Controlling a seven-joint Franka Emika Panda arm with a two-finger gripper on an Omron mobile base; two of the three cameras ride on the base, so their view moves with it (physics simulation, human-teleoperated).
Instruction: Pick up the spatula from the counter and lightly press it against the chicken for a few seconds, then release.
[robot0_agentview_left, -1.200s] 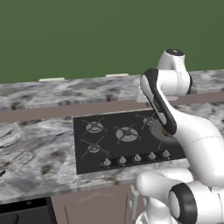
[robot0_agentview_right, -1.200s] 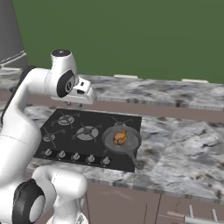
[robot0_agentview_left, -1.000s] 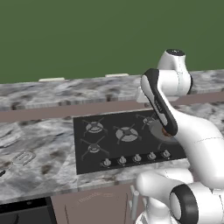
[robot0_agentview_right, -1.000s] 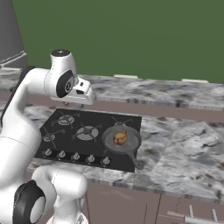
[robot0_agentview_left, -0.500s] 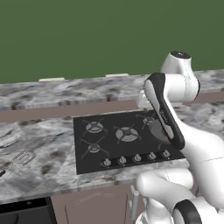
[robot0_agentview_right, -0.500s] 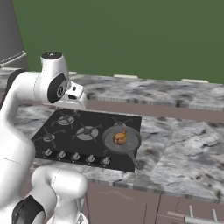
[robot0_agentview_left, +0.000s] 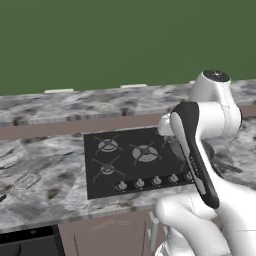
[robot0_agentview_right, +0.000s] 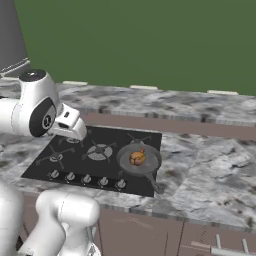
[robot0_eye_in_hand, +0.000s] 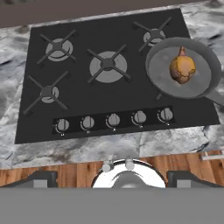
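Fingers (robot0_eye_in_hand: 43, 178) are standing wide apart, empty; spatula is likely handling light, stiff, thin, so aiming mid-handle. Chicken (robot0_eye_in_hand: 182, 70) is sitting in pan (robot0_eye_in_hand: 162, 74).

Sunk into the grey marbled stone counter (robot0_agentview_right: 210, 165), with counter to either side and behind: a black flat gas hob (robot0_eye_in_hand: 131, 94), a row of five small round metal knobs (robot0_eye_in_hand: 113, 119) along its near edge. At the hob's near right corner, a grey round metal frying pan (robot0_eye_in_hand: 159, 70); in it, a browned whole chicken (robot0_eye_in_hand: 182, 68).
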